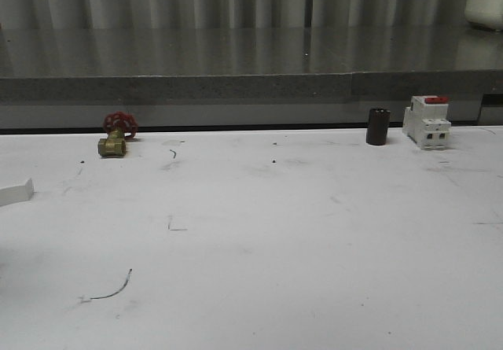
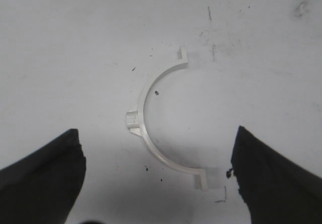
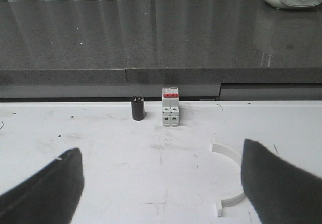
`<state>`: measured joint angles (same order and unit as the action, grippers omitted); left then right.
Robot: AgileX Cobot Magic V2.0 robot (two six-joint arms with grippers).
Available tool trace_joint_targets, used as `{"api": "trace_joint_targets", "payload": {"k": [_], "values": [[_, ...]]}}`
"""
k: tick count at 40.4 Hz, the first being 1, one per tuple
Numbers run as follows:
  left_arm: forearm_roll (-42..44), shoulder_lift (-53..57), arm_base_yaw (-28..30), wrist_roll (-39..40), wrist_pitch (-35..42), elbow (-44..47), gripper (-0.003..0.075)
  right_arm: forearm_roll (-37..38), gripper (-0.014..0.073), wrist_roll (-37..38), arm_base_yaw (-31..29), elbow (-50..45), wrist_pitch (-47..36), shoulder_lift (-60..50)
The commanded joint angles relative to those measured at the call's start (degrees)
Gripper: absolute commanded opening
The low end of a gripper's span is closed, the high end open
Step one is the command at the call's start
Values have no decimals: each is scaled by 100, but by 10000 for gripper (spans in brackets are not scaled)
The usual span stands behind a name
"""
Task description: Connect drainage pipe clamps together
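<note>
Both grippers' matte black fingers [image 2: 45, 176] [image 3: 274, 181] spread apart over smooth white plastic semicircular clamps [image 2: 156, 128] [image 3: 232, 173] on the scuffed white table [image 1: 259, 240].

front cam low over table [image 1: 251, 271], faces back ledge; right wrist shares breaker [image 3: 170, 106]; left wrist looks straight down.

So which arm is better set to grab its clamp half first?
Left, probably: its open gripper has its half-ring lying flat between the fingers. The right gripper has its half-ring off by one finger.
</note>
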<state>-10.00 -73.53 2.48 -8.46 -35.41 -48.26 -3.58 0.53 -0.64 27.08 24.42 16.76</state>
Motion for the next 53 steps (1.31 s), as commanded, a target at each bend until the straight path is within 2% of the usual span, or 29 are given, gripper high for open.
{"api": "trace_joint_targets", "payload": {"k": [1, 8, 19, 29, 36, 46, 53], "values": [[-197, -421, 4, -253, 164, -448, 564, -16, 653, -53, -21, 204, -432, 90], [-345, -1176, 14, -542, 86, -826, 564, -16, 653, -53, -21, 204, -432, 90], [-803, -2006, 501, -1145, -122, -1102, 564, -16, 653, -53, -21, 204, -432, 90], [-566, -2334, 327, -1155, -148, -1102, 559, -16, 653, -53, -21, 204, -432, 90], [-538, -2678, 261, -1122, -206, -1102, 495, -16, 653, -53, -21, 204, -432, 90], [-433, -2848, 261, -1122, -193, -1102, 473, -16, 653, -53, -21, 204, -432, 90], [-235, -2848, 261, -1122, -55, -1124, 340, -16, 653, -53, -21, 204, -432, 90]]}}
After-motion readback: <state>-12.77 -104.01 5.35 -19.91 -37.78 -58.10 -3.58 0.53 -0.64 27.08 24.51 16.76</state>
